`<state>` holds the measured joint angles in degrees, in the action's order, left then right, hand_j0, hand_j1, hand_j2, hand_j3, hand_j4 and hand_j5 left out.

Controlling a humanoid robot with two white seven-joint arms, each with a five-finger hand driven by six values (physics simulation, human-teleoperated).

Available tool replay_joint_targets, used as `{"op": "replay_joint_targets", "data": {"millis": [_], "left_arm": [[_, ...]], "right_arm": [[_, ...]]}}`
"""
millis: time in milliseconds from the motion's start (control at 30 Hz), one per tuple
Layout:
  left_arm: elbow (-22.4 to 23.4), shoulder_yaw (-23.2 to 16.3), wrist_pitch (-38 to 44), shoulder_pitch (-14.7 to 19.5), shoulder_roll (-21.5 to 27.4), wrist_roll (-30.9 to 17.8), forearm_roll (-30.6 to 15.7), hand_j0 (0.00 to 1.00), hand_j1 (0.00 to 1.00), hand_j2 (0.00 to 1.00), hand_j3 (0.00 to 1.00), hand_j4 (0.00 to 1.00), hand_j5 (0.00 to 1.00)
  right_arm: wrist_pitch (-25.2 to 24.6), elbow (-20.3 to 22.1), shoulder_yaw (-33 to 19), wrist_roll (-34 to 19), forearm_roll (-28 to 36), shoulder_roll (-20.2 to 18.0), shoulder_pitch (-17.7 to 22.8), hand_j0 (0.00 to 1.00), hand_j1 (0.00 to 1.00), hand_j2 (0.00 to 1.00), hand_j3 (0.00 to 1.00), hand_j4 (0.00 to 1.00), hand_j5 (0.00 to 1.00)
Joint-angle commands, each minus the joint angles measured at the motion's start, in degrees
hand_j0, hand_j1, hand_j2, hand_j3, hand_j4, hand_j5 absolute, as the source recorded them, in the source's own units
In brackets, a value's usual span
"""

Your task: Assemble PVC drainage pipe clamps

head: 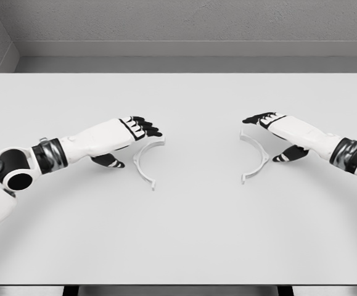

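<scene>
Two clamp halves [146,161] [256,155] just beneath outstretched fingers [146,127] [257,118].

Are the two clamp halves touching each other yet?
Apart. The head view shows bare table between the left clamp half and the right clamp half, open sides facing each other.

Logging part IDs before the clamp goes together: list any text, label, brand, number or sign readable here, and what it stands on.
None readable. The left clamp half, the right clamp half, the table, the left hand and the right hand show no lettering, numbers or marks in the head view.
</scene>
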<state>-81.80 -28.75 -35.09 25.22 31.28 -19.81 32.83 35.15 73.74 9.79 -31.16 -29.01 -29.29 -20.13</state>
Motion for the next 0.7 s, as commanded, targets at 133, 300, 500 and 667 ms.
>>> {"op": "replay_joint_targets", "data": {"millis": [133,300,500,667], "left_arm": [[3.2,0.0,0.1,0.5,-2.0,-0.8,-0.4,1.0,1.0,1.0,1.0,1.0,1.0],[4.2,0.0,0.1,0.7,-2.1,-0.9,-0.4,1.0,1.0,1.0,1.0,1.0,1.0],[5.2,0.0,0.1,1.8,-2.6,-0.9,-0.4,1.0,1.0,1.0,1.0,1.0,1.0],[5.4,0.0,0.1,1.8,-3.3,-0.9,0.1,1.0,1.0,1.0,1.0,1.0,1.0]], "right_arm": [[-0.1,-0.1,0.1,0.1,0.3,0.2,-0.1,1.0,1.0,1.0,1.0,1.0,1.0],[-0.1,-0.1,0.4,0.1,0.3,0.3,-0.2,1.0,1.0,1.0,1.0,1.0,1.0],[-0.1,-0.7,0.5,0.0,0.2,1.4,-0.6,1.0,1.0,1.0,1.0,1.0,1.0],[-0.1,-0.7,0.5,-0.1,0.2,1.8,-0.6,1.0,1.0,1.0,1.0,1.0,1.0]]}}
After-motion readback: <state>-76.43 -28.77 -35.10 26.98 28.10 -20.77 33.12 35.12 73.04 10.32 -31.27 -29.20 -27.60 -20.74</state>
